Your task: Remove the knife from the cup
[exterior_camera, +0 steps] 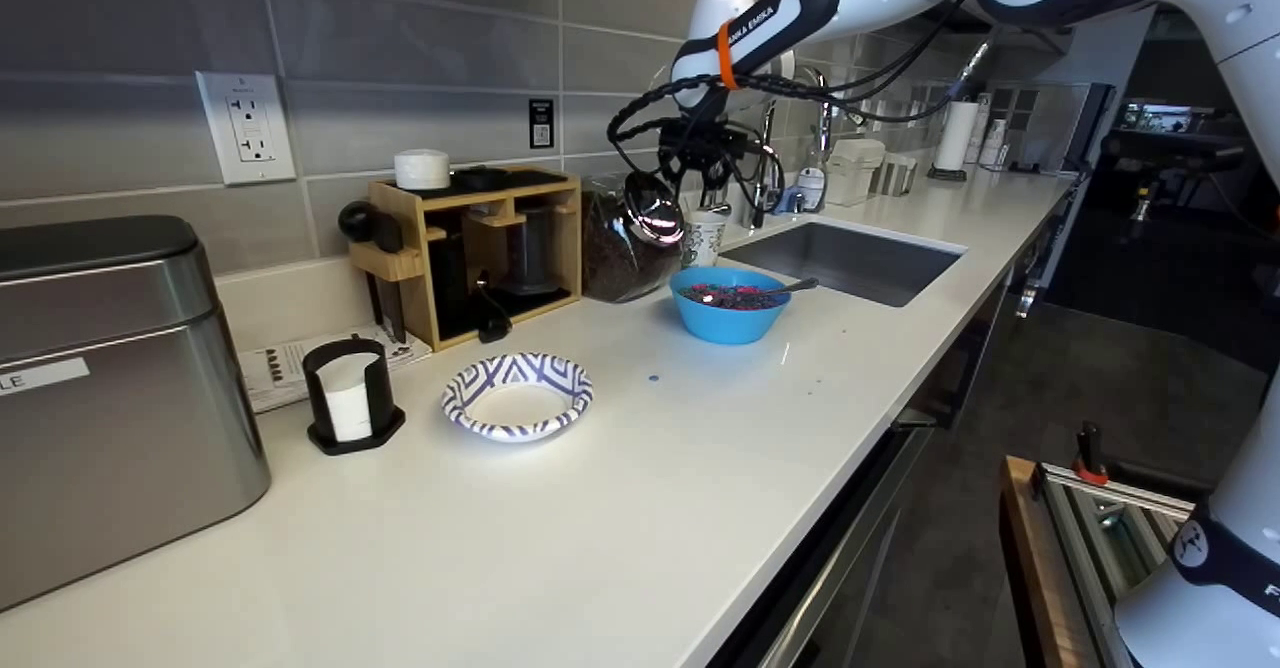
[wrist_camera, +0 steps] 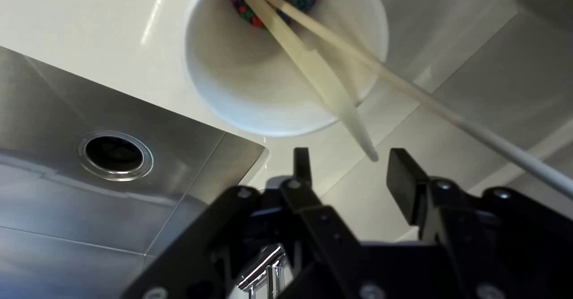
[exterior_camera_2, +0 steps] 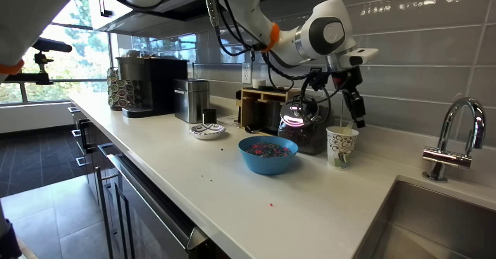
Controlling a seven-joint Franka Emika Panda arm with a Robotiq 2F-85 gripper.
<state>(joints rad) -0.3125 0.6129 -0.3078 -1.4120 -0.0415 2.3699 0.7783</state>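
The cup is a white patterned paper cup standing upright on the counter between the jar and the sink; it shows in an exterior view and from above in the wrist view. The pale knife leans inside it, its tip past the rim. A long thin stick leans in the cup too, beside the knife. Small coloured bits lie at the cup's bottom. My gripper is open and empty, just above the rim. The knife's tip appears between the fingertips, touching neither; its depth is unclear.
A blue bowl of coloured bits stands near the cup. A dark jar with a shiny lid is beside the cup. The sink and faucet are on its other side. The tiled wall is close behind.
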